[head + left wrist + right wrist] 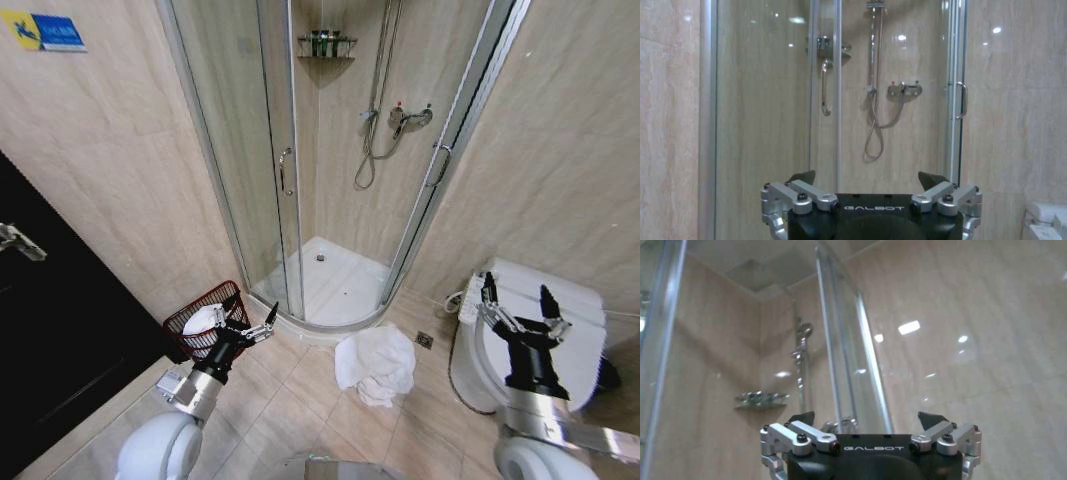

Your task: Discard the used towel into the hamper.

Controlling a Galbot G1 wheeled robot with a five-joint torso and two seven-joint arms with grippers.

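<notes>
The used towel [376,364] is a crumpled white heap on the tiled floor in front of the shower. The hamper [190,318], a small dark reddish wire basket, stands by the left wall with something white [203,320] inside it. My left gripper [252,306] is open and empty, held just beside the hamper's rim on the towel side, well left of the towel. My right gripper [517,287] is open and empty above the toilet, to the right of the towel. The left wrist view shows the left gripper [867,177] facing the shower, and the right wrist view shows the right gripper [867,417] facing the glass.
A curved glass shower enclosure [285,180] with a raised white tray [330,285] stands straight ahead. A white toilet [560,310] sits at the right and a black door [60,330] at the left. A floor drain [424,340] lies next to the towel.
</notes>
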